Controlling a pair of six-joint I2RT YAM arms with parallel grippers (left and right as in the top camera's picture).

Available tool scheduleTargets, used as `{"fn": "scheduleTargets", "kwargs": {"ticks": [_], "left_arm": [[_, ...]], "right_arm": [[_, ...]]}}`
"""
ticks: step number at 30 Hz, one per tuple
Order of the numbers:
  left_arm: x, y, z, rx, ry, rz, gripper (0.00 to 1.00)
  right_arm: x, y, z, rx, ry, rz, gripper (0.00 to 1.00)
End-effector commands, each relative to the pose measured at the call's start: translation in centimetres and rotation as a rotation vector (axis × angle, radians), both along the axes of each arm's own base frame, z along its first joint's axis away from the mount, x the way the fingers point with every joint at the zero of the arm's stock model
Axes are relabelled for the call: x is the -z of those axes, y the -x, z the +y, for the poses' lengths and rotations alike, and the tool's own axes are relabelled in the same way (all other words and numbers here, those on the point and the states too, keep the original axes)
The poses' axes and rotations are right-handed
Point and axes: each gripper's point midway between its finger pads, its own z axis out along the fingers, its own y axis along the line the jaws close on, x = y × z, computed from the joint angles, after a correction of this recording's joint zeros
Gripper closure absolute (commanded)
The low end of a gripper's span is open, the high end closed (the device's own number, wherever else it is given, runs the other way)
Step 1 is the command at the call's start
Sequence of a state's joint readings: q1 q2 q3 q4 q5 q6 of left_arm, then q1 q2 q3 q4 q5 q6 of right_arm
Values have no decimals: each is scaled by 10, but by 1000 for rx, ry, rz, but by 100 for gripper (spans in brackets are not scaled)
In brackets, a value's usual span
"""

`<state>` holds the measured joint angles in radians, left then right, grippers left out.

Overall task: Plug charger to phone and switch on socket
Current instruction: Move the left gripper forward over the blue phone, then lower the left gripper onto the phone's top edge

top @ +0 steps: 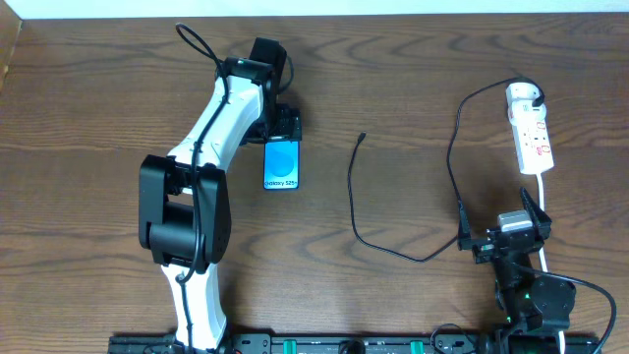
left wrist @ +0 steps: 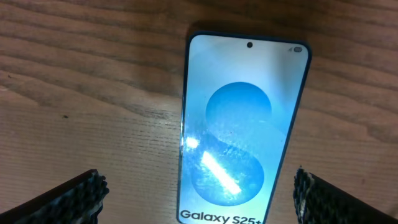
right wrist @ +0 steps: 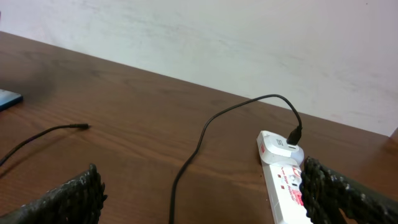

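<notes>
1. Phone (top: 281,164) lies flat and screen-up on the table (top: 413,79), left of centre. In the left wrist view it sits between the fingers (left wrist: 81,196) of the left gripper (left wrist: 199,186). They are spread wide, with bare wood on both sides and neither pad touching it.
2. Right gripper (right wrist: 202,193) is also spread apart and holds nothing. It hovers well above the table on the right side.
3. Socket (top: 531,133) lies at the far right, with the white plug (top: 524,95) seated in its far end. Its near end runs just beside the right gripper's right finger.
4. From that plug, the charger (top: 356,211) loops across the wood. Its connector tip (top: 363,137) lies loose between phone and socket, well apart from the phone.
</notes>
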<state>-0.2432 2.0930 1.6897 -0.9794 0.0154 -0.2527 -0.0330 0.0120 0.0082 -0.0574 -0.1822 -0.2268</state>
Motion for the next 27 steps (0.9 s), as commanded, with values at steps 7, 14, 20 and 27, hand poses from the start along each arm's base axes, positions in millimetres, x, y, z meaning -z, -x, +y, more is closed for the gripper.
{"fn": "scheduleTargets", "kwargs": {"ticks": [7,14,20,27], "left_arm": [[8,-1,-7,0,-24,5,2],[23,7,-14,7,-25,14,2],[27,7,-16,8,-24,10,2],[38,7,-16,8,-29,30,2]], "right_arm": [[1,0,2,-8,-13,1,1],[1,0,2,-8,-13,1,1],[1,0,2,-8,-12,1,1],[1,0,2,-8,-13,1,1]]}}
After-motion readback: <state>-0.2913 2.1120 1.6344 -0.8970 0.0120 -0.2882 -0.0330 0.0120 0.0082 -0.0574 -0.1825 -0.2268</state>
